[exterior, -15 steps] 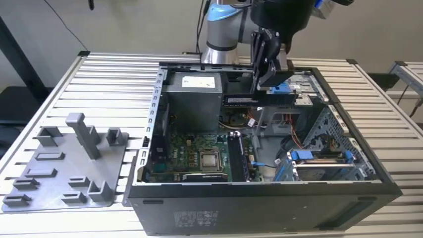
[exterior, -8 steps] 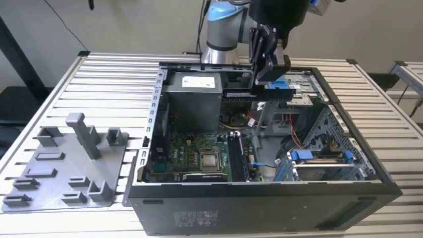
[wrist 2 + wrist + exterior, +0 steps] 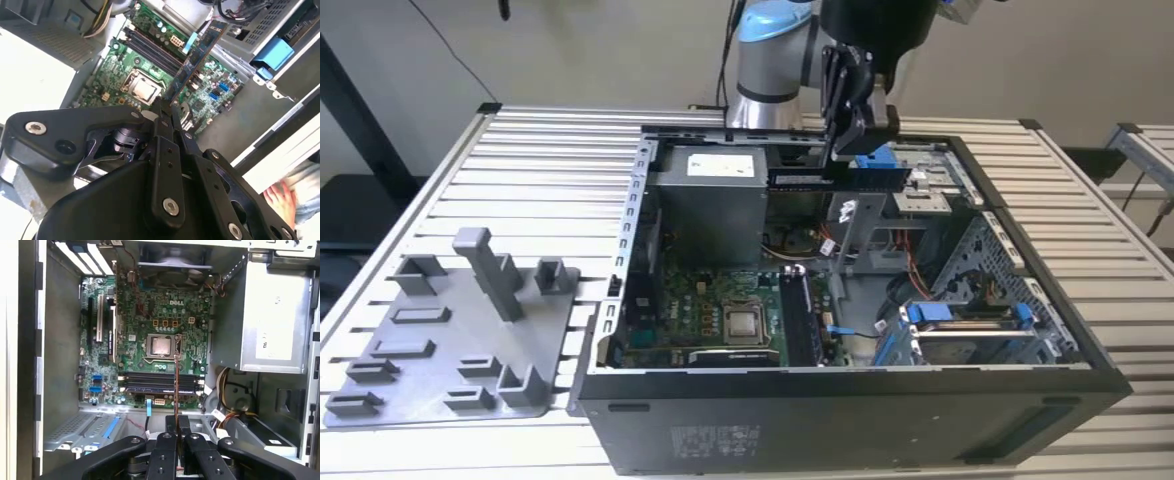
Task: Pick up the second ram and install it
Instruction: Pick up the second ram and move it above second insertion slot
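My gripper (image 3: 855, 150) hangs above the open computer case (image 3: 854, 385), shut on the second ram (image 3: 838, 181), a long dark circuit board. In the second wrist view the second ram (image 3: 196, 56) sticks out from the gripper (image 3: 165, 112) over the green motherboard (image 3: 120, 60). Seen edge-on in the first wrist view, the second ram (image 3: 176, 385) reaches from the gripper (image 3: 176, 422) across the black memory slots (image 3: 150, 382) near the processor socket (image 3: 161, 346). The stick is held in the air, apart from the slots.
A grey power supply (image 3: 707, 200) fills the case's back left corner. A drive cage with blue clips (image 3: 961, 315) stands at the exterior view's right. A grey fixture plate (image 3: 440, 390) with an upright post (image 3: 483, 270) lies beside the case. A person's hand (image 3: 280, 196) is near the case.
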Controlling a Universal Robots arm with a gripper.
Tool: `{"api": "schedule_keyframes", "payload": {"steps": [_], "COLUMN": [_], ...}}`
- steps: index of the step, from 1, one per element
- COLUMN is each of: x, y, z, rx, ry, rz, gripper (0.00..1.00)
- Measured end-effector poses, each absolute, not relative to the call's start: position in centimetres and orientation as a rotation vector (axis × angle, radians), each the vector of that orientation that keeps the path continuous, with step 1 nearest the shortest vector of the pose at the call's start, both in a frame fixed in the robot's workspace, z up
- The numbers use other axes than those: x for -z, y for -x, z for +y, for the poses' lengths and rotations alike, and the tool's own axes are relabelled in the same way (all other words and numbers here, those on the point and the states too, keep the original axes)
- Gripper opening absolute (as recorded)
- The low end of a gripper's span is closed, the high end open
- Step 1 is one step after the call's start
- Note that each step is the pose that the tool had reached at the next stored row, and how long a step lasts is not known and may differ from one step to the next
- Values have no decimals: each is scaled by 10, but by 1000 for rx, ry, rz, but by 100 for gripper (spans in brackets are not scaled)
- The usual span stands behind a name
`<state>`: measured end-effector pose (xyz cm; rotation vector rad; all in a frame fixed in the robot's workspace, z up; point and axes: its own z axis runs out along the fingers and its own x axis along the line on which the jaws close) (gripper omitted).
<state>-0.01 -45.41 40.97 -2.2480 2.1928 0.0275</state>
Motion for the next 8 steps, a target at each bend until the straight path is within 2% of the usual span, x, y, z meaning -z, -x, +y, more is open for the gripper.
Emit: {"api": "schedule_keyframes", "payload": {"steps": [8], "x": [-410], "y": [-1], "z": [-452], "rx": [-26], "ry": [2247], "rz": [2193], "gripper": [13]}}
